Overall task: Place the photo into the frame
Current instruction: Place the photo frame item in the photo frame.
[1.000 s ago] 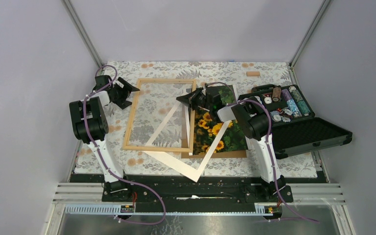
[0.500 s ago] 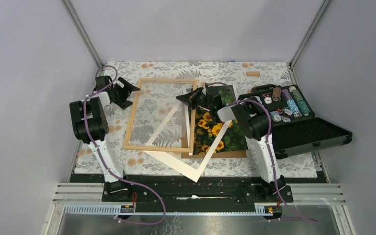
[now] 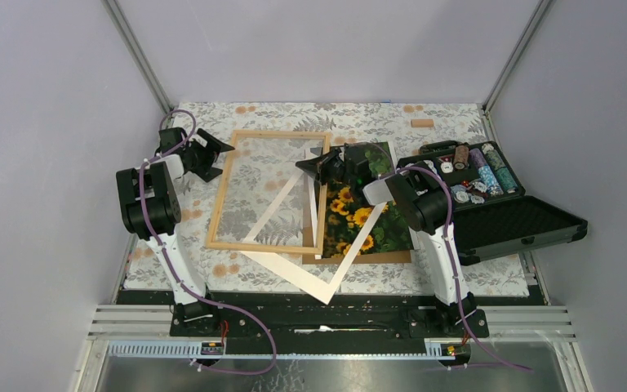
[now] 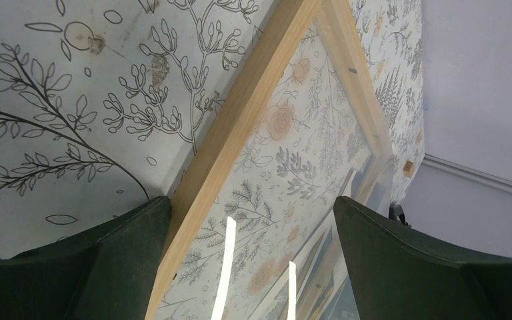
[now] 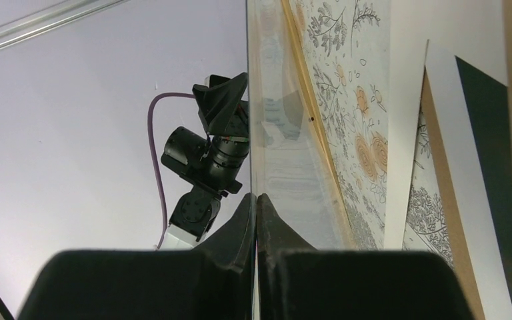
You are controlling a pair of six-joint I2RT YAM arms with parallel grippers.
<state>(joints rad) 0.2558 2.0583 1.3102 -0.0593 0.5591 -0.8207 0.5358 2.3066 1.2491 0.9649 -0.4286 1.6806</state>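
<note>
The frame (image 3: 218,196) of thin light wood lies flat on the floral cloth, left of centre. The photo (image 3: 373,220) of sunflowers lies to its right on a brown backing board (image 3: 375,257), partly crossed by a white mat (image 3: 294,273). My left gripper (image 3: 216,152) is open at the frame's far left corner; in the left wrist view its jaws (image 4: 253,220) straddle the wooden rail (image 4: 240,127). My right gripper (image 3: 314,166) is at the frame's right rail. In the right wrist view it (image 5: 256,200) is shut on the thin edge of the clear pane (image 5: 293,180).
An open black case (image 3: 506,220) with poker chips stands at the right, close to the right arm. A small wooden block (image 3: 422,123) lies at the back right. Grey walls close in the table on three sides.
My right gripper has shifted very slightly with the pane still in its jaws. The left arm has not moved.
</note>
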